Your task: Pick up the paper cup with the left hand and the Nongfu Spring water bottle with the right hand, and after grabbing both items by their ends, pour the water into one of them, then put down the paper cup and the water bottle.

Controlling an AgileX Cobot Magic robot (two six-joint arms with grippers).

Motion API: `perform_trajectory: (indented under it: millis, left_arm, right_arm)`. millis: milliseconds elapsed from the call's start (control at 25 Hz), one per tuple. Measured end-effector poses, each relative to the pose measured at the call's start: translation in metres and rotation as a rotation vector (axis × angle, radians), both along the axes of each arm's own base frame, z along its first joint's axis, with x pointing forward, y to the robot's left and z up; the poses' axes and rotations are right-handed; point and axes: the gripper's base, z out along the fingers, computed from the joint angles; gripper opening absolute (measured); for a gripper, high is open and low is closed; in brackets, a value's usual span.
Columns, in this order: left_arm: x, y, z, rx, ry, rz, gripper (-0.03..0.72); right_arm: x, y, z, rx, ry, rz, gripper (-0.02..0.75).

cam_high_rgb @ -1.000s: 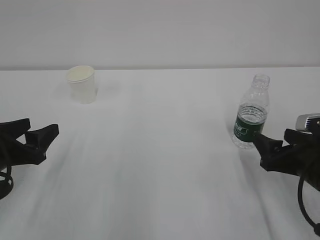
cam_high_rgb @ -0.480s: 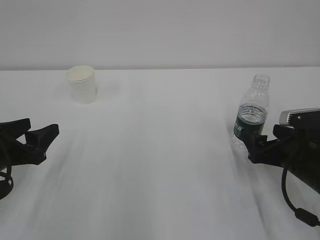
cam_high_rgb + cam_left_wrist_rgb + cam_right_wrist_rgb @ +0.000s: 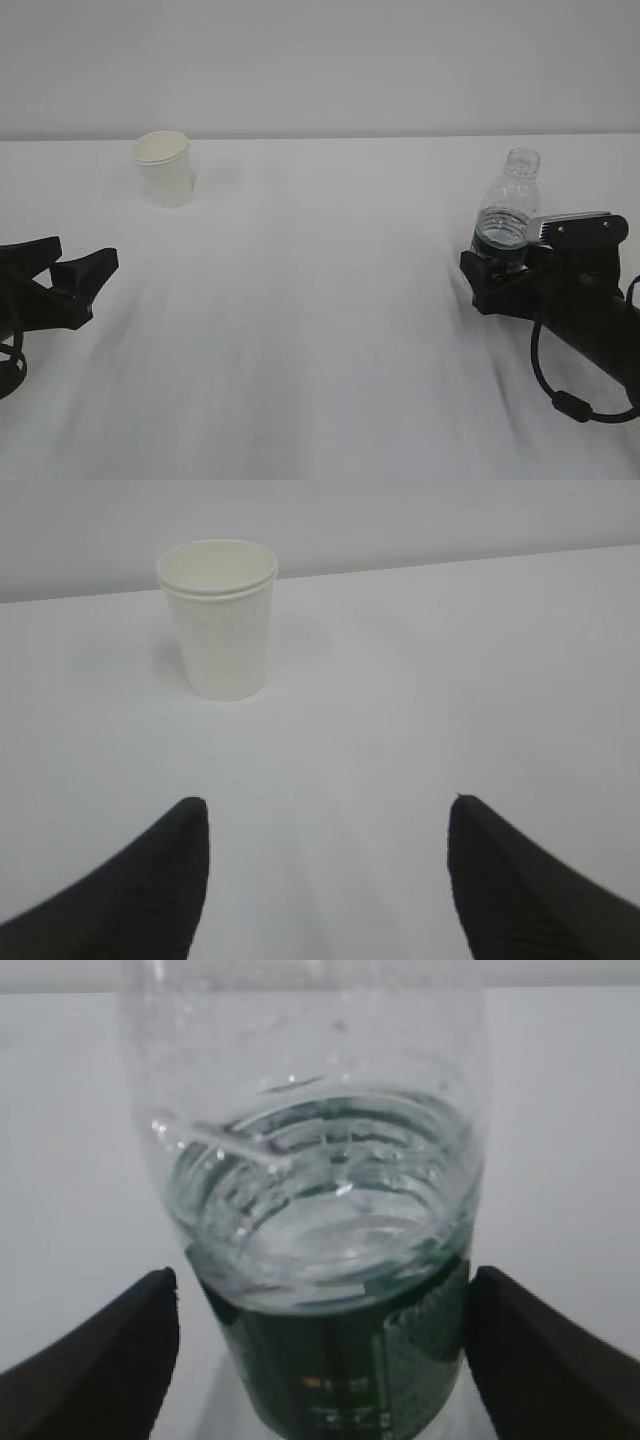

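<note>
Small white paper cup (image 3: 164,168): stood upright at the far left of the white table (image 3: 320,330), well ahead of the black left gripper (image 3: 325,880), whose jaws were spread wide and empty. Clear ribbed plastic bottle with dark green label (image 3: 505,215): upright at right, part-filled with water (image 3: 330,1220), between the wide-spread, unclosed jaws of the black right gripper (image 3: 320,1350).

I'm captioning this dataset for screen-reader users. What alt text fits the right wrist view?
Close-up of the Nongfu Spring water bottle, clear, ribbed and partly filled with water, standing on a white table between the open black fingers of the right hand. A dark green label wraps its lower part; the fingers flank it without touching.
</note>
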Motion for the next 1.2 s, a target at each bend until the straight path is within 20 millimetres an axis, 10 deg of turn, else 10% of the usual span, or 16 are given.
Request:
perform_trajectory:
  millis: [1200]
  left_arm:
    - [0.0,0.0,0.0,0.0,0.0,-0.002,0.524]
  right_arm:
    - [0.024,0.002,-0.007,0.017,-0.033,-0.017,0.636]
